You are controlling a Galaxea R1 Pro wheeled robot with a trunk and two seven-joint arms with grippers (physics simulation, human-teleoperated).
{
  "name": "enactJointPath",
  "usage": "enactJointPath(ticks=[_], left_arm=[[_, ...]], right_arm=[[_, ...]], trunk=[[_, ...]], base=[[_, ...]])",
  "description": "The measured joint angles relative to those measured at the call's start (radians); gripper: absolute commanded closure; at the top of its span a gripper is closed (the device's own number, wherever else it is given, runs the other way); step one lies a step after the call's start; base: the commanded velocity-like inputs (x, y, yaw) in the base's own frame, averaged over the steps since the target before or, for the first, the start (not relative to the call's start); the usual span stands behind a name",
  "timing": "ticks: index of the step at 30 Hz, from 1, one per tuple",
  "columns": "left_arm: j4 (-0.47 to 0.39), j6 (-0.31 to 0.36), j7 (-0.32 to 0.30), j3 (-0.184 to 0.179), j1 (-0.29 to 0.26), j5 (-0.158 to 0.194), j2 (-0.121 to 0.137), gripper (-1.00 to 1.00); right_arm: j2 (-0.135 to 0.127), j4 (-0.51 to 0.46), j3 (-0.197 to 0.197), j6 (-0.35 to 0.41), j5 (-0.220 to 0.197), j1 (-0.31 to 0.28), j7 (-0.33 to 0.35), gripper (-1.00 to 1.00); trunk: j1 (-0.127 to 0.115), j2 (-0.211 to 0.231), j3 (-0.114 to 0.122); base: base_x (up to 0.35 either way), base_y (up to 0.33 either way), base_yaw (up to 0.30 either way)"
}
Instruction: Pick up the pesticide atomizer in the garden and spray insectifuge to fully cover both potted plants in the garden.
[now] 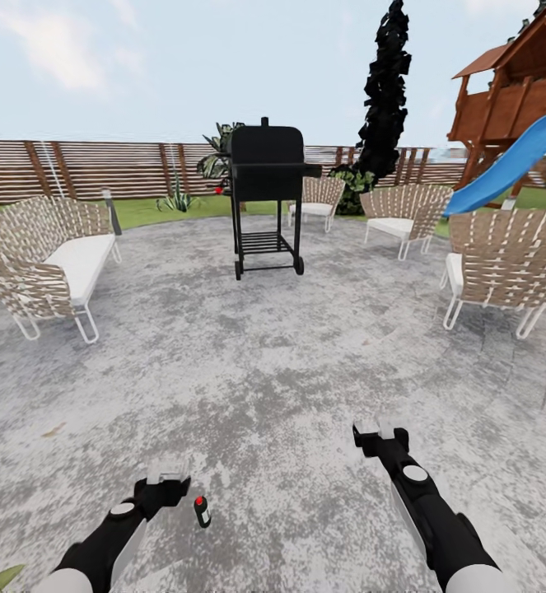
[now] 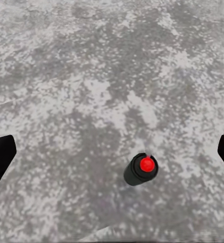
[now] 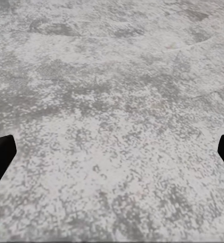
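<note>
Grey mottled patio (image 1: 264, 362) paving carries the left gripper (image 1: 167, 474), fingers spread wide and empty, then the pesticide atomizer (image 1: 202, 511) standing just beside it — untouched — and the right gripper (image 1: 379, 431), likewise spread apart.

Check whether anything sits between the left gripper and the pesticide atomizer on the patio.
Nothing visible does. The pesticide atomizer stands alone on the bare grey patio, just beside the open left gripper. In the left wrist view only paving lies between the fingers and the bottle.
</note>
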Motion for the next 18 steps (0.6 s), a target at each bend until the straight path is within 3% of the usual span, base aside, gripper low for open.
enactJointPath(ticks=[3, 6, 14, 18], left_arm=[[0.001, 0.000, -0.008, 0.001, 0.000, -0.067, 0.001, -1.00], [0.001, -0.001, -0.011, 0.003, 0.000, -0.096, 0.001, -1.00], [0.001, -0.002, -0.011, 0.006, 0.000, -0.104, 0.002, -1.00], [0.001, -0.002, -0.011, 0.006, 0.000, -0.104, 0.001, -1.00]], right_arm=[[0.000, 0.000, 0.000, 0.000, 0.000, 0.000, 0.000, -1.00], [0.000, 0.000, 0.000, 0.000, 0.000, 0.000, 0.000, -1.00], [0.000, 0.000, 0.000, 0.000, 0.000, -0.001, 0.000, -1.00], [0.000, 0.000, 0.001, 0.000, 0.000, 0.000, 0.000, -1.00]], trunk=[[0.012, -0.021, -0.014], [0.023, -0.042, -0.028], [0.054, -0.098, -0.066], [0.056, -0.099, -0.088]], base=[[0.000, 0.000, 0.000], [0.000, 0.000, 0.000], [0.000, 0.000, 0.000], [0.000, 0.000, 0.000]])
